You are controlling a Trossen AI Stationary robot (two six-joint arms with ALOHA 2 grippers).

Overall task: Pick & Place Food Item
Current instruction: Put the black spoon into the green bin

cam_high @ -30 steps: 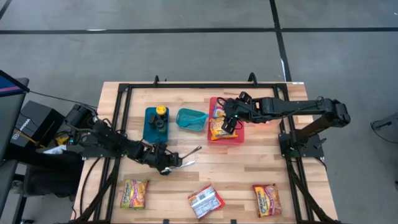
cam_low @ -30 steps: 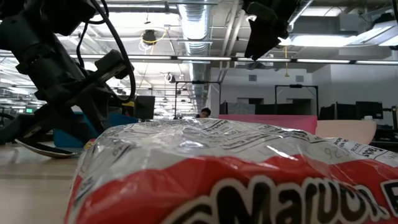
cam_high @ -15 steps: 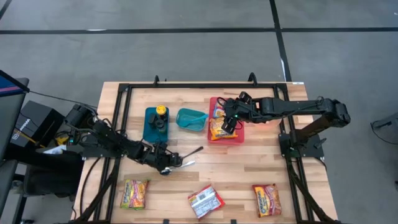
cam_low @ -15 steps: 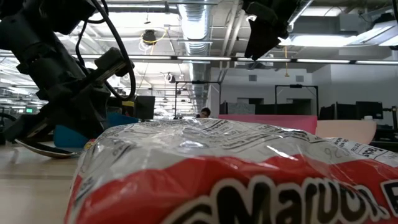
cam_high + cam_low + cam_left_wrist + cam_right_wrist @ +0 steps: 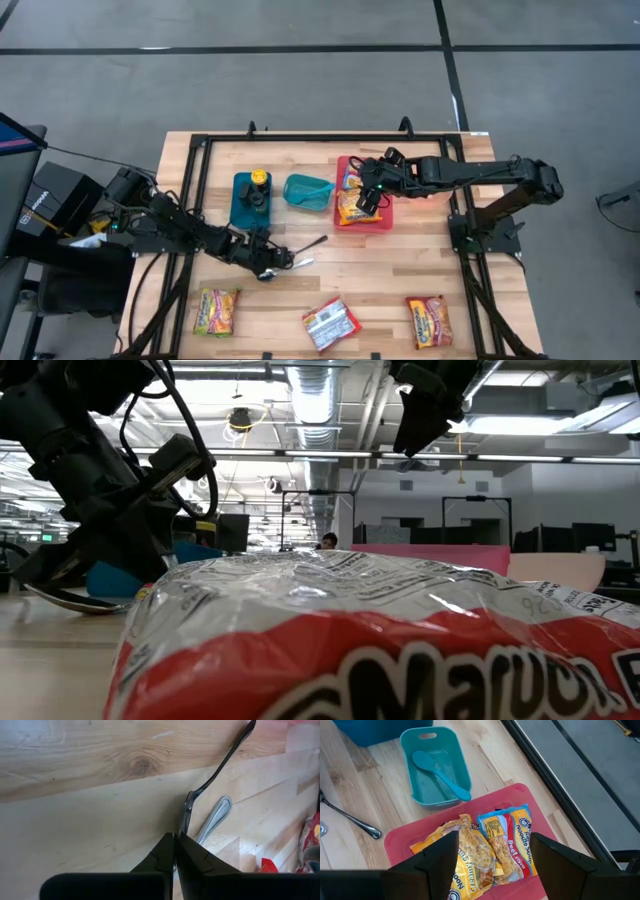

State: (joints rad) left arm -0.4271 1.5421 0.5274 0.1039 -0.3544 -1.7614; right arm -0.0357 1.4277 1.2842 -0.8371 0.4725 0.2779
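Observation:
My left gripper (image 5: 270, 264) is low over the wood at the table's middle left, fingers shut (image 5: 175, 845). A dark spoon (image 5: 215, 775) and a silver utensil (image 5: 212, 820) lie flat on the table just beyond its tips. My right gripper (image 5: 495, 865) is open and empty, hovering over the red tray (image 5: 385, 222). Two noodle packets (image 5: 485, 847) lie in that tray. In the high view the right gripper (image 5: 367, 196) is above the tray's middle. My left gripper's shut fingertips come slanting down at the dark spoon's wide end (image 5: 186, 815), which runs in behind them. The fingers hide the place where they meet, so I cannot tell whether they pinch it or only stand against it. The spoon lies on the table.
A teal bin (image 5: 308, 190) holding a teal spoon (image 5: 440, 767) and a blue box with a bottle (image 5: 250, 198) stand left of the tray. Three noodle packets lie along the near edge (image 5: 217, 310), (image 5: 331, 323), (image 5: 429, 320). The middle one fills the low view (image 5: 350, 650).
In the low view my left arm has kept still, staying low at the utensils. The utensils and my right gripper have kept still.

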